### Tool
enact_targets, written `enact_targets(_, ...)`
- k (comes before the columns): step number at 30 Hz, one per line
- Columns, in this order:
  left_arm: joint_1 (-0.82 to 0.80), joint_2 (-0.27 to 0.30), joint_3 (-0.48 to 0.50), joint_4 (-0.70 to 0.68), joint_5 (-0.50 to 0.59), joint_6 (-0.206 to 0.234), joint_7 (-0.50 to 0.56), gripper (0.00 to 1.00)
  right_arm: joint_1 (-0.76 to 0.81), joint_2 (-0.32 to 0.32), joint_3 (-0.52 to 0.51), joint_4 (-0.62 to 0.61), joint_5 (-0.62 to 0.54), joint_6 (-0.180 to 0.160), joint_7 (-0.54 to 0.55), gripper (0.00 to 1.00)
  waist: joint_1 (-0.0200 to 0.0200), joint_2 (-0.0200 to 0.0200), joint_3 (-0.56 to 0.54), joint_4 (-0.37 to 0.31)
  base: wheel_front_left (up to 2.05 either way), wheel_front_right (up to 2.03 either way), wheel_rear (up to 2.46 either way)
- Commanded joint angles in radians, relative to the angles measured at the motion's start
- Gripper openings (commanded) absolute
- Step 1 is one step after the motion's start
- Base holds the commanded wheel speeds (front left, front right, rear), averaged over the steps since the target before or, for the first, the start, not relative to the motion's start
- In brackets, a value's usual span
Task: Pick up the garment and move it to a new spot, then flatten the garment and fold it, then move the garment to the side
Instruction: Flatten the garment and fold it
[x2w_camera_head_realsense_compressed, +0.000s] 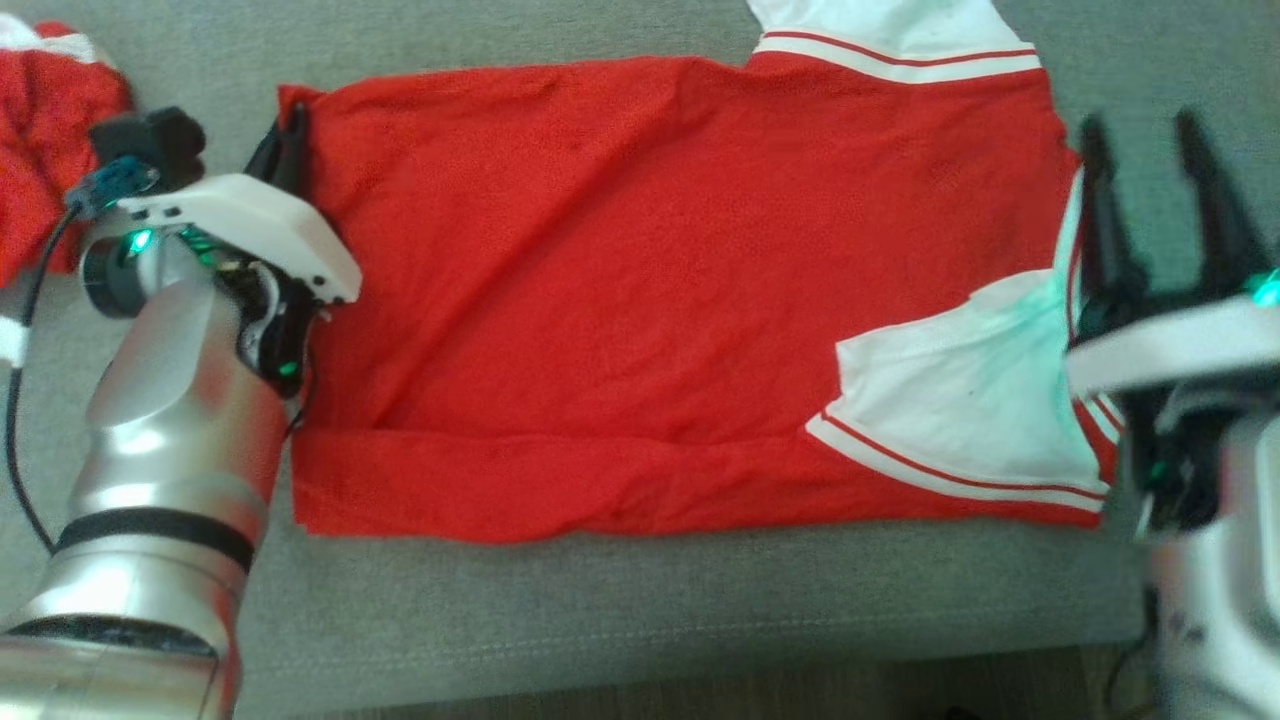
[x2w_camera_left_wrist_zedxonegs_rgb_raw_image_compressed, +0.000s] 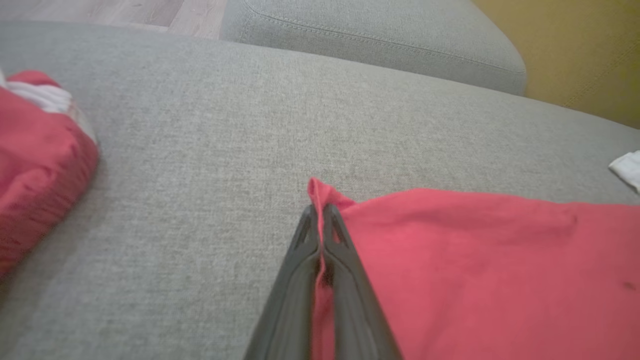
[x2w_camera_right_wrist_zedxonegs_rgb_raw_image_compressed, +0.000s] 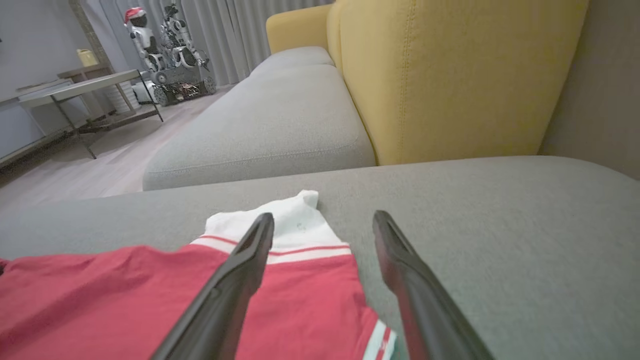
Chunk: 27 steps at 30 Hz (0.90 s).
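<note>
The garment is a red shirt with white, red-striped sleeves, spread flat on the grey sofa seat, its front strip folded over. My left gripper sits at the shirt's far left corner, shut on the red cloth; in the left wrist view its fingers pinch that corner of the garment. My right gripper hovers open over the shirt's right edge, by the folded-in white sleeve. In the right wrist view, my right gripper is spread above the garment and its far sleeve.
Another red and white garment lies bunched at the left end of the seat, also seen in the left wrist view. A yellow backrest rises behind the seat. The seat's front edge and the floor lie close below the shirt.
</note>
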Motion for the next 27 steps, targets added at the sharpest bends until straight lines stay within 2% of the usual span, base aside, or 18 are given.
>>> enact_targets(1, -0.052, 0.024, 0.007, -0.017, -0.001, -0.005, -0.015, 0.00, -0.083, -0.031, 0.003, 0.007, 0.017, -0.001, 0.016, 1.00, -0.0001, 0.0000, 0.004, 0.018, 0.00, 0.00, 0.00)
enact_targets(7, -0.101, -0.020, -0.034, -0.027, -0.009, -0.006, -0.030, 0.00, -0.336, -0.103, -0.001, 0.204, 0.065, -0.001, 0.048, 1.00, -0.0001, 0.0000, 0.040, 0.077, 0.00, 0.00, 0.00)
enact_targets(13, -0.135, -0.063, -0.098, -0.060, -0.037, -0.007, -0.038, 0.00, -0.567, -0.164, 0.025, 0.488, 0.066, -0.001, 0.102, 1.00, -0.0001, 0.0000, 0.072, 0.150, 0.00, 0.00, 0.00)
enact_targets(14, -0.135, -0.063, -0.098, -0.060, -0.037, -0.007, -0.038, 0.00, -0.567, -0.164, 0.025, 0.488, 0.066, -0.001, 0.102, 1.00, -0.0001, 0.0000, 0.072, 0.150, 0.00, 0.00, 0.00)
enact_targets(21, -0.149, -0.091, -0.172, -0.090, -0.079, -0.007, -0.040, 0.00, -0.724, -0.201, 0.062, 0.779, 0.023, -0.001, 0.159, 1.00, -0.0001, 0.0000, 0.095, 0.199, 0.00, 0.00, 0.00)
enact_targets(26, -0.152, -0.095, -0.200, -0.118, -0.101, -0.007, -0.040, 0.00, -0.797, -0.207, 0.097, 0.901, 0.011, -0.001, 0.178, 1.00, -0.0001, 0.0000, 0.111, 0.207, 0.00, 0.00, 0.00)
enact_targets(27, -0.152, -0.094, -0.202, -0.121, -0.104, -0.007, -0.041, 0.00, -0.807, -0.207, 0.107, 0.917, 0.013, -0.001, 0.181, 0.78, -0.0001, 0.0000, 0.112, 0.206, 0.00, 0.00, 0.00)
